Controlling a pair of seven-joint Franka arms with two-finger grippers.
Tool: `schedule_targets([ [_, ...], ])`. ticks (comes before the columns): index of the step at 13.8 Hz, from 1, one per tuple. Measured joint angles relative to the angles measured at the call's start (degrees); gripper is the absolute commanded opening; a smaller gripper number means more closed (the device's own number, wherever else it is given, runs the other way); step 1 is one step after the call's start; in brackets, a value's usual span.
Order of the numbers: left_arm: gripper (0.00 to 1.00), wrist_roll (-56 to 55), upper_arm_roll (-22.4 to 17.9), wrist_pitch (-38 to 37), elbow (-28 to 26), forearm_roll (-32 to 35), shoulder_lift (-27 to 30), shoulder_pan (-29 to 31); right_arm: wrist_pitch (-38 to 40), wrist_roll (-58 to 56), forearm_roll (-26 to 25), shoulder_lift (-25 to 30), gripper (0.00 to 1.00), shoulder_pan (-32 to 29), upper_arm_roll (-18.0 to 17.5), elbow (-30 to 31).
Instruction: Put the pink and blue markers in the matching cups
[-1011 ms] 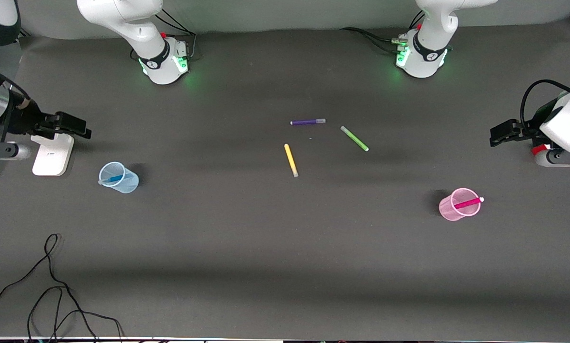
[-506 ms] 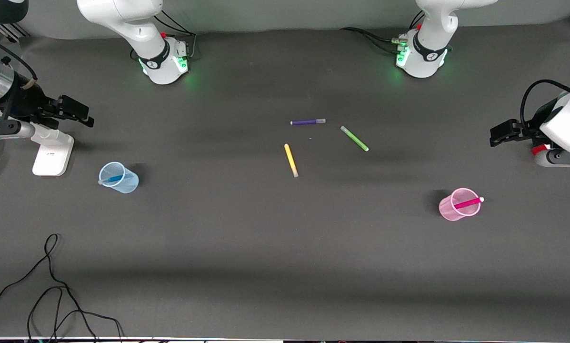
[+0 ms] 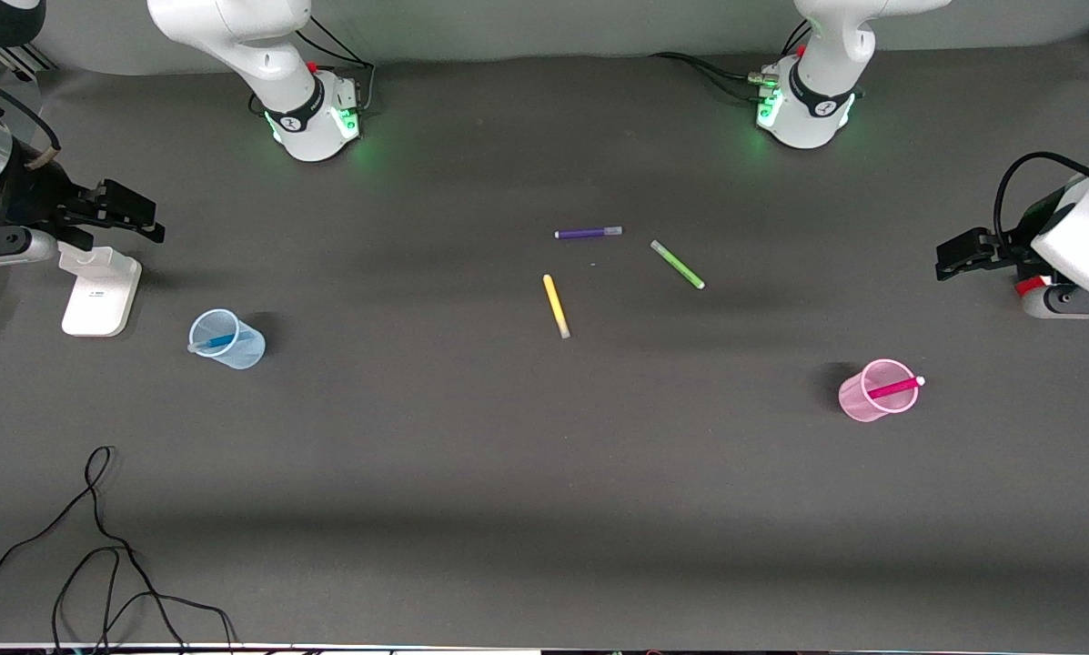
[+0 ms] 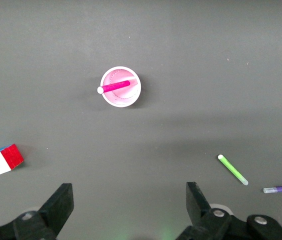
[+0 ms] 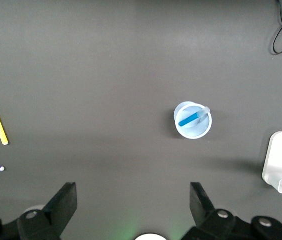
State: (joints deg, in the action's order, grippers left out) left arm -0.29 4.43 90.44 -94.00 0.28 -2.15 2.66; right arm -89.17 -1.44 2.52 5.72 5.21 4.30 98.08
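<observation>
The pale blue cup (image 3: 235, 346) stands toward the right arm's end of the table with the blue marker (image 3: 214, 343) leaning inside it. Both also show in the right wrist view: cup (image 5: 197, 131), marker (image 5: 191, 119). The pale pink cup (image 3: 862, 400) stands toward the left arm's end and holds the pink marker (image 3: 894, 388). The left wrist view shows them too: cup (image 4: 128, 97), marker (image 4: 116, 86). My right gripper (image 3: 144, 221) (image 5: 132, 202) is open and empty, up in the air near the right arm's end. My left gripper (image 3: 949, 257) (image 4: 129, 202) is open and empty, waiting at the left arm's end.
A purple pen (image 3: 588, 233), a lime-green pen (image 3: 677, 265) and a yellow pen (image 3: 556, 306) lie mid-table. A white block (image 3: 98, 291) sits beside the blue cup. A black cable (image 3: 98, 546) loops near the front edge. A coloured cube (image 4: 2, 159) lies near the pink cup.
My right gripper has drawn back a little toward the table's edge at the right arm's end, away from the blue cup. The left arm, cups and markers have not moved.
</observation>
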Motion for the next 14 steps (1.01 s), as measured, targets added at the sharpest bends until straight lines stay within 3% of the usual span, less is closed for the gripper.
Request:
schedule_targets([
  [3,1.0,0.02,0.0,0.01,0.0,0.0,0.0,-0.01,0.44,0.0,0.0,-2.67,1.0,0.52,0.3,-2.81],
  [7,1.0,0.03,0.01,0.01,0.01,0.0,0.0,-0.02,0.49,0.0,0.0,-3.93,1.0,7.65,8.03,-4.03],
  [14,1.0,0.06,0.01,0.05,0.02,0.0,0.0,-0.06,0.68,0.0,0.0,-4.05,1.0,7.9,8.49,-4.6],
])
